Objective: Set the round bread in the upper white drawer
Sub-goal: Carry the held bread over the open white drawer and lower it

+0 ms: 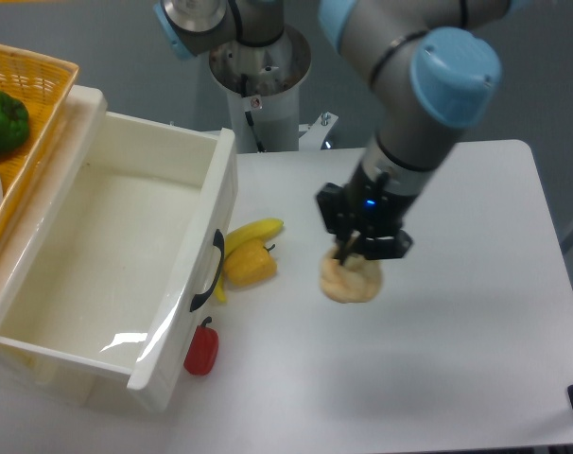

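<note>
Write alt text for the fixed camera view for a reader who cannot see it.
The arm's claw grips a round bread above a white table. To its left lie a banana, a yellow pepper and a red pepper, beside an open, empty white drawer.

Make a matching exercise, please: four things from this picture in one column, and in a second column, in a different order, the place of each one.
Things:
1. round bread
2. green pepper
3. small red pepper
4. banana

Places:
A. in the yellow wicker basket
B. held in the gripper, above the table
C. on the table, just behind the yellow pepper
D. on the table, at the front corner of the upper white drawer

Pairs: 1-B, 2-A, 3-D, 4-C
</note>
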